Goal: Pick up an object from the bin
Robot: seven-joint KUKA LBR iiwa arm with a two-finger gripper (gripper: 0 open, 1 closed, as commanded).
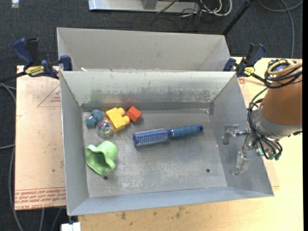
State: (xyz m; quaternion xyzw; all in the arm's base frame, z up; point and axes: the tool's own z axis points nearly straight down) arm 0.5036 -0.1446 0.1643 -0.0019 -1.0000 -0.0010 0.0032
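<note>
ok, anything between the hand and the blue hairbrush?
No. The camera view shows only bare bin floor between the hand and the handle end of the blue hairbrush.

A blue hairbrush [166,134] lies near the middle of the bin [144,88], handle toward three o'clock. Around nine to ten o'clock sit a green cup-like piece [102,157], yellow block [117,118], orange cube [134,113], blue-grey lump [94,118] and shiny ball [104,127].

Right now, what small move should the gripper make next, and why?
Probably a short shift left toward the blue hairbrush. The gripper hangs open and empty over bare floor by the right wall of the bin. The brush's handle end is the nearest thing to it, and the rest lie clustered at the far left.
</note>
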